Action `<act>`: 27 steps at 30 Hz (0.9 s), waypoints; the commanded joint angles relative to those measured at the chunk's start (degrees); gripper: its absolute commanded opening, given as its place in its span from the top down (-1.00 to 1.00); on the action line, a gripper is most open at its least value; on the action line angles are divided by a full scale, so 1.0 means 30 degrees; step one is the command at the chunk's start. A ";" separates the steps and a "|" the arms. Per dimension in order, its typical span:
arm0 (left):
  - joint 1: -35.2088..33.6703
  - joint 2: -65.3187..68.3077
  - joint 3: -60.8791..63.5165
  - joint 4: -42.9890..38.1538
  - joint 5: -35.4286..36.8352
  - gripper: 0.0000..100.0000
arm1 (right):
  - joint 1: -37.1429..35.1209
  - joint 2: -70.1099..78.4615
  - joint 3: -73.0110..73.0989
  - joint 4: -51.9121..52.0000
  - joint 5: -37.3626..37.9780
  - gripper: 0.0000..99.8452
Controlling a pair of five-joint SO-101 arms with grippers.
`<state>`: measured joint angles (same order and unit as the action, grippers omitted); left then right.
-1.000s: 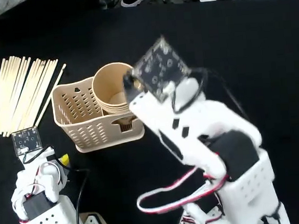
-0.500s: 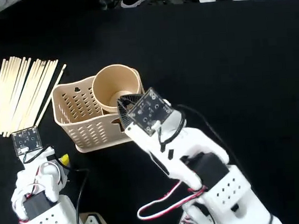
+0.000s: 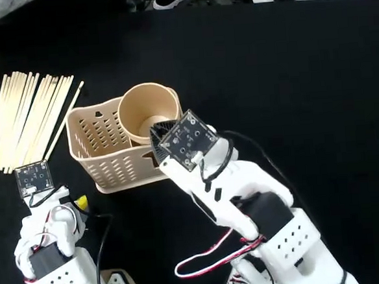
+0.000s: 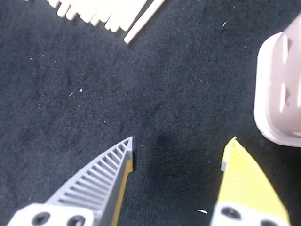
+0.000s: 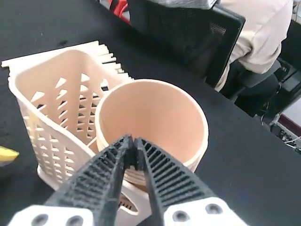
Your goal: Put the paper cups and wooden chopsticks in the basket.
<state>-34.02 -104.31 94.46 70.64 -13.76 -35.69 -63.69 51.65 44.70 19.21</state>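
Stacked paper cups (image 3: 148, 109) stand upright in the right end of the beige basket (image 3: 103, 158). Wooden chopsticks (image 3: 28, 117) lie fanned on the black table, left of the basket. My right gripper (image 3: 157, 130) hovers at the cups' near rim; the right wrist view shows it (image 5: 133, 141) shut and empty, just in front of the cups (image 5: 155, 113) and the basket (image 5: 47, 94). My left gripper (image 4: 181, 141) hangs open over bare table, with chopstick ends (image 4: 108, 12) beyond it and a basket corner (image 4: 280, 94) to one side. In the high view the left gripper (image 3: 78, 202) sits near the basket's front left.
The basket's left part (image 3: 94, 126) holds nothing. Black table stretches open to the right (image 3: 302, 75). Cables (image 3: 204, 261) trail by the arm bases. A chair and a seated person (image 5: 263, 33) are beyond the far edge.
My right arm has drawn back and down from above the cups toward its base, gripper now at the cups' near rim. The cups stay in the basket. The left arm is still.
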 commanded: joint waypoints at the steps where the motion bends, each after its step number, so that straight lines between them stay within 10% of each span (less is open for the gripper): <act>1: 0.0190 -0.0059 -0.0073 -0.0322 -0.0147 0.41 | -0.0029 -0.1568 -0.2095 0.1172 0.0117 0.98; 7: 0.0278 -0.0059 -0.0923 -0.0322 -0.0029 0.41 | 0.0410 -0.7077 -0.3795 0.2462 0.0205 0.94; 14: 0.0103 -0.0059 -0.3619 -0.0264 0.0000 0.41 | 0.6564 -1.5077 -0.1538 0.6095 0.0234 0.89; 27: -0.0278 -0.0029 -0.5993 -0.3018 0.0176 0.41 | 0.9114 -1.4813 0.5758 0.8381 0.0264 0.98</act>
<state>-33.93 -104.48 79.25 67.47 -13.76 -8.97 -103.43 63.34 71.87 19.47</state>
